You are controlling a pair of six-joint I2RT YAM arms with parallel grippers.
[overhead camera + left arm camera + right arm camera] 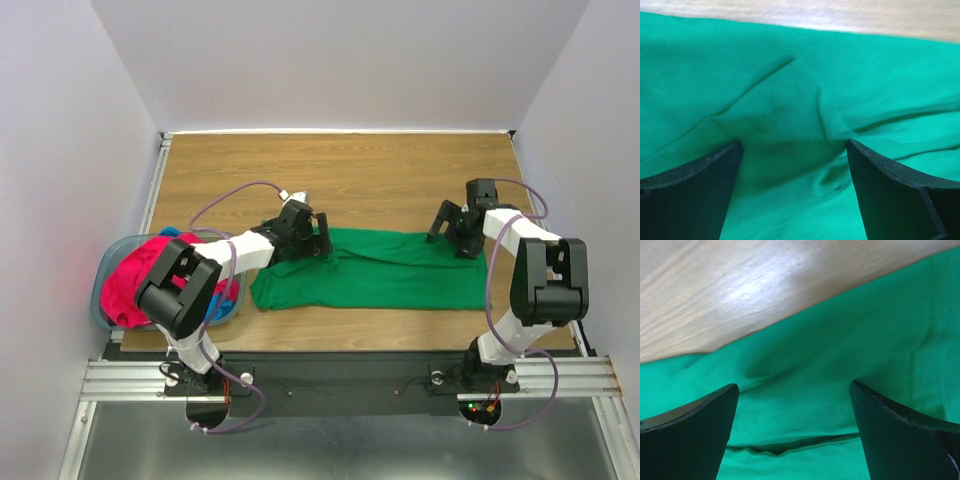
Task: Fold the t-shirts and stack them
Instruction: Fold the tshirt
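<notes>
Top view, green shirt (370, 270): you have it folded into a long, flat band across the wooden table (400, 170), with one end below each gripper.
Top view, left gripper (322, 235): it is over the band's far left corner, jaws spread, holding nothing.
Top view, right gripper (445, 222): it is over the far right corner, jaws apart, holding nothing.
Top view, basket (103, 290): grey-blue plastic, well out to the left of your left gripper. A crumpled pink shirt (140, 275) is heaped in it, and a blue shirt (172, 232) peeks out at the rim.
Left wrist, fingers (700, 185): two black wedge-shaped pads set wide. Soft green knit lies below and between them, puckered into shallow creases, with pale wood beyond its far edge.
Right wrist, fingers (690, 425): wide apart. Smooth green cloth lies beneath, with a folded edge near the pads and glossy wood grain ahead.
</notes>
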